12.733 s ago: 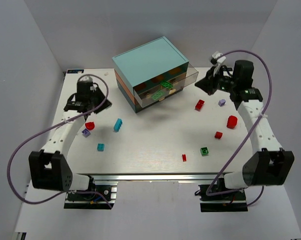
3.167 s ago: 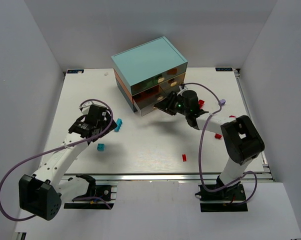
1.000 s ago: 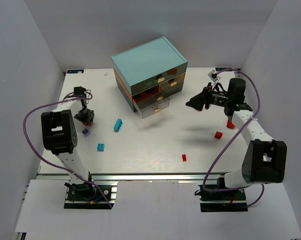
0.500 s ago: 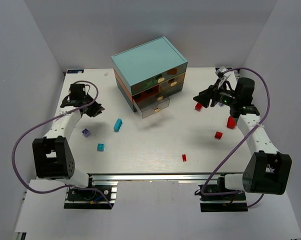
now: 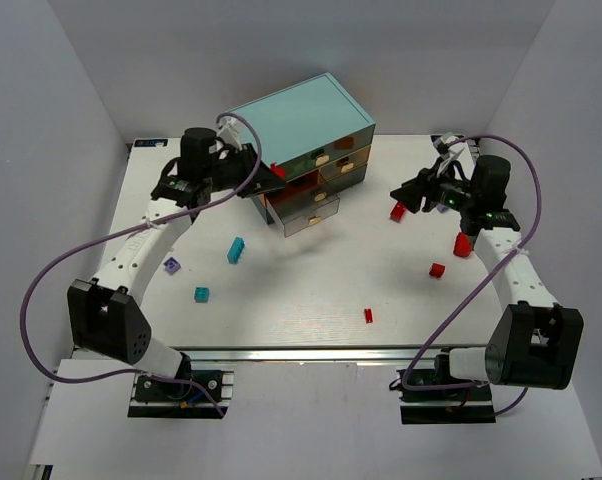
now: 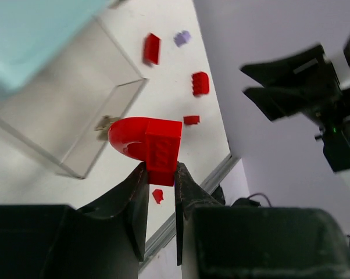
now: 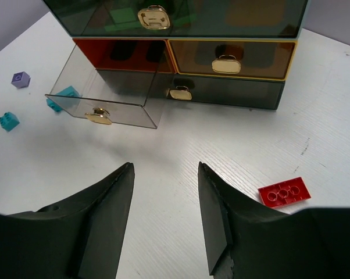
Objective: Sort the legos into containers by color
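1. A red curved plastic lego brick (image 6: 146, 142) sits clamped in the left pincer (image 6: 160, 172), held in the air beside the light-teal-topped mini chest (image 5: 301, 115).
2. Close by stands the pulled-out clear drawer with a tan knob (image 7: 105, 87), likely the brick's destination. The next move calls for centring over its open top, then letting go.
3. The right pincer (image 7: 163, 197), jaws apart and empty, hovers over the white desk (image 7: 221, 151) near a flat red lego plate (image 7: 284, 192).

Left wrist: chest (image 6: 24, 29) blurred, cut off at top-left edge; red lego (image 6: 154, 142) lower end hidden inside left gripper (image 6: 161, 171). Right wrist: chest top cropped; green shape (image 7: 121, 24) behind tinted upper drawer (image 7: 88, 16) indistinct
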You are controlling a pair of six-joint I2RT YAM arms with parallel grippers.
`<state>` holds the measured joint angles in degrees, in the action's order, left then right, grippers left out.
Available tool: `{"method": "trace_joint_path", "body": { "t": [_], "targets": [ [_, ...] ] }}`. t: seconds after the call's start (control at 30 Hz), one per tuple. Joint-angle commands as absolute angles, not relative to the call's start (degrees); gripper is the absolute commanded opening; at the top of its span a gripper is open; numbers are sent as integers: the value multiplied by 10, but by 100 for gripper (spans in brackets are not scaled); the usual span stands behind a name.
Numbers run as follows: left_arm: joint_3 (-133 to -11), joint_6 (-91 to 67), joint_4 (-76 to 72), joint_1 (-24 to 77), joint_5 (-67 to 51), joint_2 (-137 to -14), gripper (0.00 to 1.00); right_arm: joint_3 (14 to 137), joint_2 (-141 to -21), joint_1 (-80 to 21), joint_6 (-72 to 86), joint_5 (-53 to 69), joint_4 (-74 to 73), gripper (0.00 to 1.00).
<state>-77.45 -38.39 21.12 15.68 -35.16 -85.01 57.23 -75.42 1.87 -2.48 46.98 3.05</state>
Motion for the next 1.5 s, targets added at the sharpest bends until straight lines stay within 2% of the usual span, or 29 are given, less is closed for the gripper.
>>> {"method": "trace_joint_path", "body": {
  "t": [0.0, 0.2, 0.4, 0.5, 0.53, 0.57, 0.6, 0.67, 0.7, 0.8, 0.93, 1.07, 1.23, 1.27, 1.3, 1.43, 1.47],
  "targets": [
    [-810, -346, 231, 200, -352, -853, 0, 599, -744, 25, -45, 456, 39, 54],
    [-823, -319, 262, 251, -263, -890, 2, 592, -737, 32, -54, 434, 33, 56],
    [-932, -296, 343, 281, -110, -996, 12, 608, -744, 32, -71, 379, 11, 66],
    [-1010, -284, 389, 287, -54, -1052, 28, 625, -763, 32, -74, 352, -29, 69],
    [-1026, -282, 401, 294, -40, -1064, 36, 640, -779, 32, -75, 344, -41, 70],
    [-1040, -277, 409, 294, -39, -1074, 51, 649, -789, 30, -64, 323, -50, 73],
    [-1049, -275, 423, 294, -36, -1081, 58, 657, -801, 28, -62, 312, -74, 78],
    [-1053, -272, 421, 300, -28, -1082, 72, 698, -844, 25, -48, 286, -97, 80],
    [-1052, -272, 417, 300, -27, -1078, 75, 713, -861, 24, -25, 277, -124, 81],
    [-1049, -272, 410, 305, -30, -1064, 77, 770, -923, 19, 19, 242, -164, 81],
    [-1032, -272, 396, 305, -42, -1026, 77, 785, -970, 7, 36, 215, -171, 80],
    [-986, -272, 353, 305, -62, -968, 74, 815, -1025, -20, 74, 119, -206, 80],
    [-894, -278, 288, 310, -94, -882, 54, 833, -1095, -39, 104, 62, -222, 79],
    [-873, -279, 286, 310, -97, -855, 54, 838, -1103, -41, 108, 52, -223, 79],
    [-862, -279, 284, 310, -99, -846, 54, 848, -1120, -46, 115, 35, -224, 79],
    [-836, -290, 308, 321, -117, -818, 71, 869, -1153, -61, 124, -50, -222, 79],
    [-832, -293, 314, 327, -119, -815, 72, 872, -1157, -62, 122, -59, -224, 78]
  ]
}}
